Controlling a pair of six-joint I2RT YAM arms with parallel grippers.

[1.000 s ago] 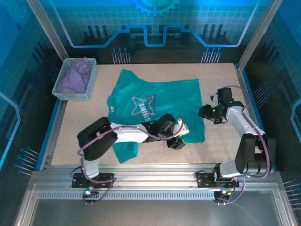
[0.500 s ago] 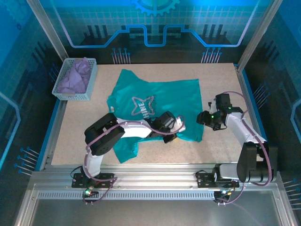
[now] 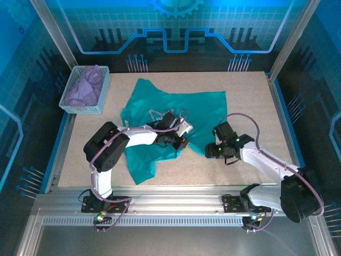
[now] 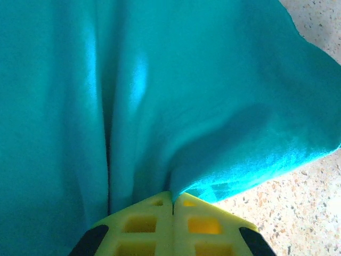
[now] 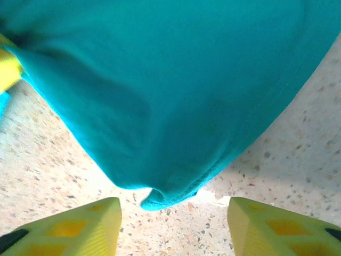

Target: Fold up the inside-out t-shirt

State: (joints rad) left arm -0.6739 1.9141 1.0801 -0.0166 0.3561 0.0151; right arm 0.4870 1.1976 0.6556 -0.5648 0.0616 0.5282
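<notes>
Teal t-shirt (image 3: 200, 109) lies mid-table (image 3: 256, 96), its near-right part drawn over the middle. Grip check: left gripper (image 4: 172, 198) is clamped tight on a pinch of the fabric (folds rise from the fingers). The right gripper (image 5: 173, 208) has its jaws apart and holds nothing; a hem corner sits just ahead, between them.

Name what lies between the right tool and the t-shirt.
Nothing: in the right wrist view, the t-shirt's corner already reaches between the open right tool's fingertips.
</notes>
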